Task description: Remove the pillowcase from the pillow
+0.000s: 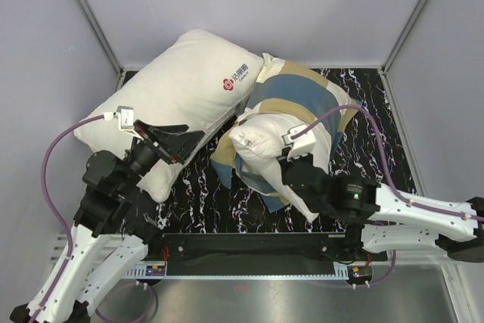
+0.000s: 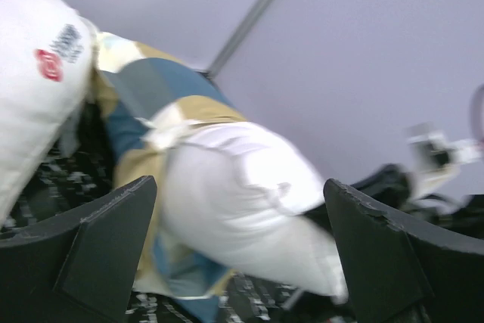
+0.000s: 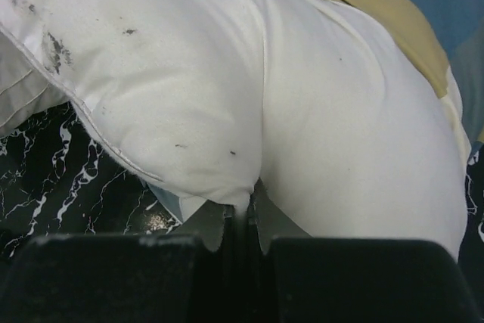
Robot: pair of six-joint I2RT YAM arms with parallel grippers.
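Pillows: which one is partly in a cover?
The plain off-white pillow on the right, far end inside the checked pillowcase; the red-logo pillow left of it is bare.

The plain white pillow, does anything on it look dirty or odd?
Yes. The pillow has dark smudges near one edge and a few tiny specks, odd on otherwise clean white fabric. It also sticks halfway out of the checked pillowcase, pinched by the right hand.
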